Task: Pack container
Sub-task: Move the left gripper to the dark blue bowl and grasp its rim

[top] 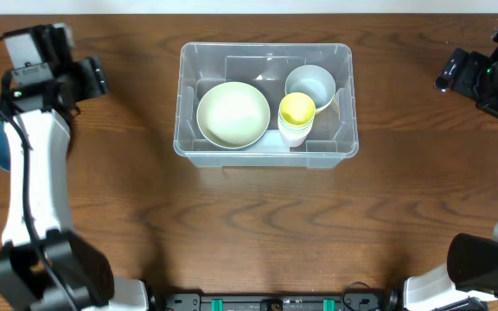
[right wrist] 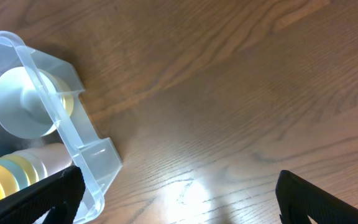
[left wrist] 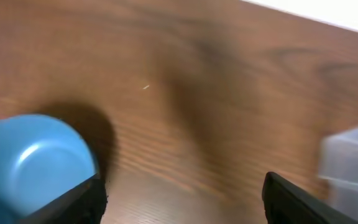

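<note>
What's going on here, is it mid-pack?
Two arms are packing the container. It holds a cream bowl, a pale blue bowl and stacked cups, yellow on top. A blue bowl sits on the table far left, beside the left gripper, which is open and empty. The right gripper is open over bare table next to the container.

Wooden table [top: 258, 225]: container [top: 266, 47], blue bowl [left wrist: 33, 158]
</note>
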{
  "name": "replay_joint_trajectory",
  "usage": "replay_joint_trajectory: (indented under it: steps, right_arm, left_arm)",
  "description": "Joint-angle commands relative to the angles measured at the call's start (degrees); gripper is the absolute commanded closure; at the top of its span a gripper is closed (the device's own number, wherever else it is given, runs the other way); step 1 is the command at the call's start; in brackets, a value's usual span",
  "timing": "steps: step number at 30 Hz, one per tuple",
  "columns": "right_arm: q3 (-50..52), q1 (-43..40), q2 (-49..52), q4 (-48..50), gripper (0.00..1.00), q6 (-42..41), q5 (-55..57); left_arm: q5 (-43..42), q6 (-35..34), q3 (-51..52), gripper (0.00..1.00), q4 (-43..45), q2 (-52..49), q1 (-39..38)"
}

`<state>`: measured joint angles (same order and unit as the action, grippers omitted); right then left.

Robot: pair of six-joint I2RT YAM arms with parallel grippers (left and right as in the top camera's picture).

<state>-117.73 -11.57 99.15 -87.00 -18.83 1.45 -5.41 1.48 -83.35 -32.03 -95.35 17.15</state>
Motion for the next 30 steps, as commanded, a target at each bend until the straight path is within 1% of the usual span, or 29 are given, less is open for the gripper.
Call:
replay_joint_trajectory:
  steps: [1, 8, 12, 17, 18, 19, 20, 21, 22, 24, 26, 30]
  right_arm:
    - [-0.66, -0.11, -0.57, -0.04, 0.01, 0.02, 0.00]
    - [-0.66, -0.11, -0.57, -0.04, 0.01, 0.02, 0.00]
    - [-0.66, -0.11, -0.57, -0.04, 0.01, 0.02, 0.00]
    - [-0.66, -0.11, -0.57, -0.04, 0.01, 0.02, 0.00]
    - [-0.66, -0.11, -0.57, -0.04, 0.01, 0.02, 0.00]
    - [-0.66, -0.11, -0.57, -0.04, 0.01, 0.02, 0.00]
    - [-0.66, -0.11, -0.57, -0.04, 0.01, 0.02, 0.00]
    - [-0.66, -0.11, -0.57, -0.04, 0.01, 0.02, 0.00]
    - [-0.66, -0.11, -0.57, -0.04, 0.01, 0.02, 0.00]
    - [-0.66, -0.11, -0.57, -0.04, 0.01, 0.02, 0.00]
    - [-0.66, -0.11, -0.57, -0.04, 0.01, 0.02, 0.00]
    - [-0.66, -0.11, -0.57, -0.04, 0.01, 0.02, 0.00]
  left_arm:
    - [1.18, 0.15, -0.24, 0.18, 1.27, -5.11, 3.23]
    - [4.48, 0.13, -0.24, 0.18, 2.58, -13.31, 7.19]
    - [6.69, 0.17, -0.24, 0.18, 2.89, -17.29, 8.24]
    - [6.75, 0.13, -0.24, 0.19, 2.58, -22.18, 8.66]
    - [6.75, 0.13, -0.24, 0.24, 2.43, -22.80, 8.66]
    - [6.75, 0.11, -0.24, 0.32, 2.19, -23.41, 8.66]
    - [6.73, 0.11, -0.24, 0.43, 2.01, -23.80, 8.66]
    - [6.73, 0.04, -0.24, 0.57, 1.73, -24.00, 8.66]
    - [6.73, -0.11, -0.24, 0.69, 1.60, -24.11, 8.66]
    - [6.71, -1.01, -0.24, 0.86, 1.49, -24.00, 8.66]
    - [6.69, -3.23, -0.24, 0.94, 1.40, -23.78, 8.66]
    - [4.61, -4.81, -0.26, 0.94, 0.22, -23.15, 8.41]
